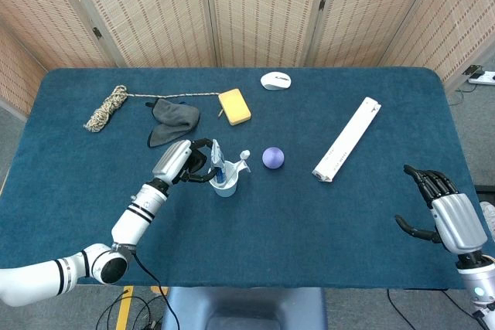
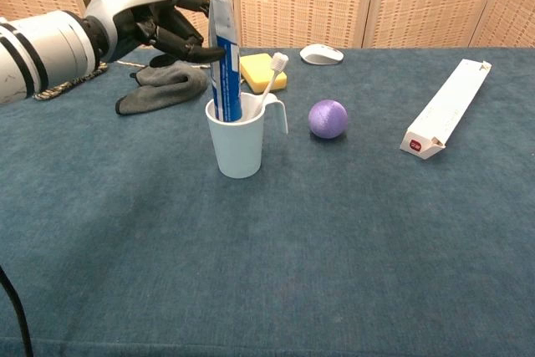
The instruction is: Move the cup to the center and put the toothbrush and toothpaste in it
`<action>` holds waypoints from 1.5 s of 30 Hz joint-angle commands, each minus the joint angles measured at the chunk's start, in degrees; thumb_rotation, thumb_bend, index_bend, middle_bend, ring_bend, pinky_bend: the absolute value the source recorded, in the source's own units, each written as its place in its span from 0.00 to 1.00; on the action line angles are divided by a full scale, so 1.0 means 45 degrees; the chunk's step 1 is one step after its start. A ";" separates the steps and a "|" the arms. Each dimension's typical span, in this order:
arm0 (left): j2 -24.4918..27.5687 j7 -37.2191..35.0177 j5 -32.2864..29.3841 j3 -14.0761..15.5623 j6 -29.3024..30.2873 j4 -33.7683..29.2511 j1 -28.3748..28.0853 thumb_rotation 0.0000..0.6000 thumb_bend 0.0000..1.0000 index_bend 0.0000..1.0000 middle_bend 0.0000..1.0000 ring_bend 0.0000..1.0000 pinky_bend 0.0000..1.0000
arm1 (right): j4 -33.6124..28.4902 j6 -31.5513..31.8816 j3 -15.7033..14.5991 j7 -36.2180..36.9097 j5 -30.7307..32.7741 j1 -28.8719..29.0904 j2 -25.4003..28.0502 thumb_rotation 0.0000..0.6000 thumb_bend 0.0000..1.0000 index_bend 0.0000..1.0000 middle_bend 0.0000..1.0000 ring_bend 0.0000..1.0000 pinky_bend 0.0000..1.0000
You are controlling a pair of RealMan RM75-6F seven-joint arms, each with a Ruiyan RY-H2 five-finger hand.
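Note:
A white cup (image 1: 224, 185) (image 2: 238, 144) stands upright near the table's middle. A white toothbrush (image 1: 243, 160) (image 2: 271, 83) leans inside it, head up toward the right. The blue-and-white toothpaste tube (image 1: 217, 166) (image 2: 224, 56) stands upright in the cup, cap end down. My left hand (image 1: 182, 161) (image 2: 146, 22) reaches in from the left and holds the tube's upper part between its fingers. My right hand (image 1: 448, 214) hovers by the table's near right edge, fingers spread, holding nothing; only the head view shows it.
A purple ball (image 1: 272, 158) (image 2: 328, 119) lies just right of the cup. A long white box (image 1: 346, 139) (image 2: 445, 109) lies further right. Behind the cup are a yellow sponge (image 1: 234, 106), a grey cloth (image 1: 172, 117), a rope (image 1: 106, 107) and a white mouse (image 1: 275, 80).

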 commanded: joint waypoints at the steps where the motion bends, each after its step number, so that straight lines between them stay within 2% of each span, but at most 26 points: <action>1: -0.0057 0.0218 0.0065 0.0173 -0.0128 0.0099 0.0020 1.00 0.36 0.56 0.95 0.83 0.90 | -0.0003 -0.0005 0.0008 0.0009 0.0009 0.0002 -0.0003 1.00 0.21 0.00 0.19 0.19 0.18; 6: -0.0108 0.0773 0.0175 0.0455 -0.0193 0.0111 0.0071 1.00 0.32 0.44 0.93 0.82 0.90 | 0.0009 -0.0050 0.0016 -0.0006 -0.0012 0.0038 -0.0042 1.00 0.21 0.00 0.19 0.20 0.18; 7: -0.0050 0.0920 0.0184 0.0534 -0.0282 0.0070 0.0064 1.00 0.30 0.38 0.91 0.81 0.89 | 0.0009 -0.0048 0.0019 -0.0014 -0.0017 0.0040 -0.0043 1.00 0.21 0.00 0.19 0.20 0.18; 9: 0.0165 0.1251 0.0106 0.0683 -0.0551 -0.0120 0.0043 1.00 0.26 0.17 0.84 0.76 0.88 | 0.0001 -0.0033 0.0035 -0.0023 -0.0012 0.0040 -0.0044 1.00 0.21 0.00 0.19 0.20 0.18; 11: 0.0299 0.1479 -0.0021 0.0720 -0.0601 -0.0327 0.0072 1.00 0.24 0.03 0.76 0.69 0.88 | -0.0003 -0.0017 0.0046 -0.0028 -0.0013 0.0039 -0.0045 1.00 0.21 0.00 0.19 0.20 0.18; 12: 0.0325 0.1543 -0.0055 0.0720 -0.0578 -0.0386 0.0091 1.00 0.23 0.01 0.72 0.65 0.88 | -0.0006 -0.0016 0.0049 -0.0031 -0.0014 0.0041 -0.0044 1.00 0.21 0.00 0.19 0.20 0.18; 17: 0.0528 0.1799 -0.0301 0.0613 -0.0003 -0.0860 0.0444 1.00 0.21 0.00 0.49 0.49 0.87 | -0.0038 -0.0034 0.0054 -0.0066 -0.0043 0.0065 -0.0057 1.00 0.21 0.00 0.19 0.20 0.18; 21: 0.0913 0.1962 -0.0240 0.0580 0.0851 -0.1323 0.0991 1.00 0.21 0.00 0.38 0.40 0.79 | -0.0089 0.0020 0.0066 -0.0096 -0.0074 0.0055 -0.0018 1.00 0.21 0.00 0.19 0.20 0.18; 23: 0.1308 0.1989 -0.0136 0.0649 0.1190 -0.1601 0.1332 1.00 0.21 0.00 0.35 0.36 0.74 | -0.0117 0.0067 0.0075 -0.0124 -0.0073 0.0032 0.0021 1.00 0.21 0.00 0.19 0.20 0.18; 26: 0.1949 0.2205 0.0089 0.0886 0.1656 -0.1830 0.1847 1.00 0.21 0.00 0.34 0.31 0.65 | -0.0135 0.0102 0.0083 -0.0166 -0.0046 -0.0001 0.0083 1.00 0.21 0.00 0.19 0.20 0.18; 31: 0.2718 0.2867 0.0380 0.1330 0.2763 -0.1836 0.2794 1.00 0.21 0.01 0.33 0.29 0.60 | -0.0115 -0.0040 0.0069 -0.0080 0.0107 -0.0015 0.0177 1.00 0.21 0.00 0.19 0.22 0.18; 38: 0.3291 0.4160 0.1368 0.2624 0.4544 -0.0996 0.4441 1.00 0.21 0.16 0.33 0.28 0.50 | 0.0059 -0.0650 -0.0280 0.0405 -0.0147 0.0151 0.0562 1.00 0.22 0.00 0.19 0.20 0.18; 45: 0.3645 0.4953 0.2266 0.3720 0.6073 -0.0541 0.6073 1.00 0.21 0.19 0.33 0.27 0.42 | 0.0259 -0.0966 -0.0665 0.0391 -0.0569 0.0220 0.0689 1.00 0.24 0.08 0.19 0.13 0.18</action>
